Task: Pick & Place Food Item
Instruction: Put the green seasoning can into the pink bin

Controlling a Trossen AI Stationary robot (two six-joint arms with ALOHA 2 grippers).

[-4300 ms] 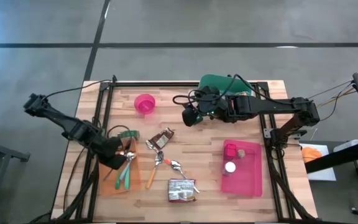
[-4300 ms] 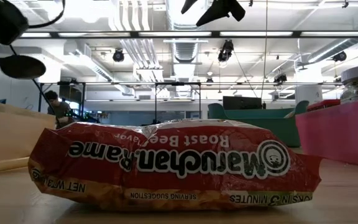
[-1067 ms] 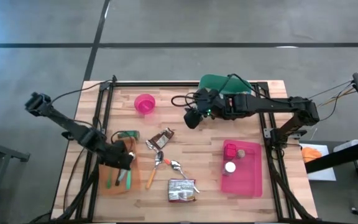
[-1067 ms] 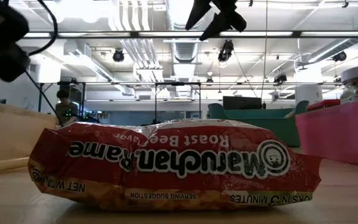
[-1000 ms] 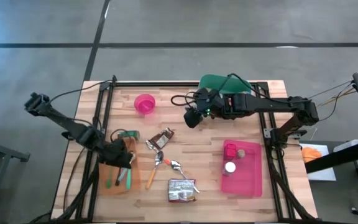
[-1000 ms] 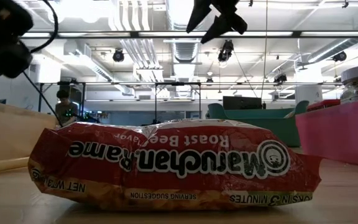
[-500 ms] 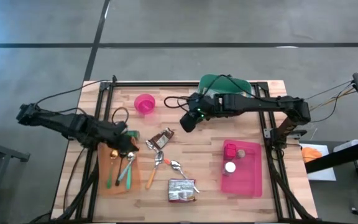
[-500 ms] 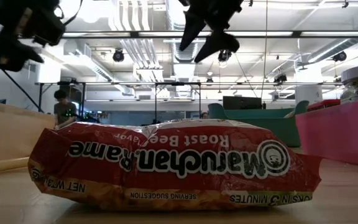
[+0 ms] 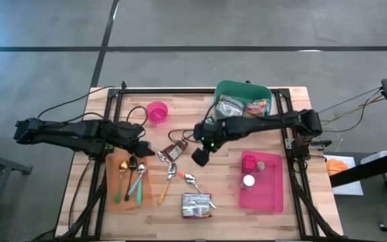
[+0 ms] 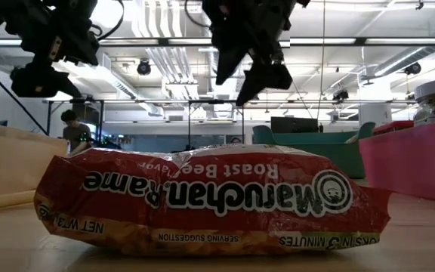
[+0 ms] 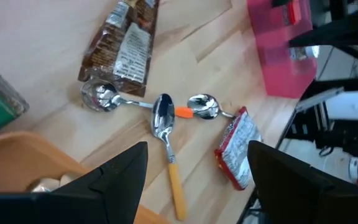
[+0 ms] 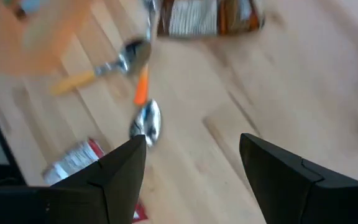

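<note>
A pale wooden surface point(image 9: 227, 181) with a black frame stands on a grey floor; behind it, in the low view, a lit room with a person point(image 10: 72, 128) far off. The ramen packet point(image 9: 197, 205) lies flat near the front edge of the surface, just beside a spoon's handle, and fills the low view with its red wrapper; neither arm touches it. A brown snack wrapper point(image 9: 175, 150) lies near the middle, with spoons point(image 9: 180, 176) between it and the packet. The left claw point(image 9: 142, 149) hangs above the far end of the tan tray point(image 9: 113, 195), which holds cutlery; its fingers point(image 11: 114, 180) stand spread with nothing between them. The right claw point(image 9: 200, 156) hovers over bare wood just beside the snack wrapper; its fingers point(image 12: 291, 180) are spread too, and empty. A pink bowl point(image 9: 156, 111) sits at the back; a green bin point(image 9: 242, 88) at the back holds packets; a pink tray point(image 9: 274, 195) on the right holds a pink cube and a small jar.
</note>
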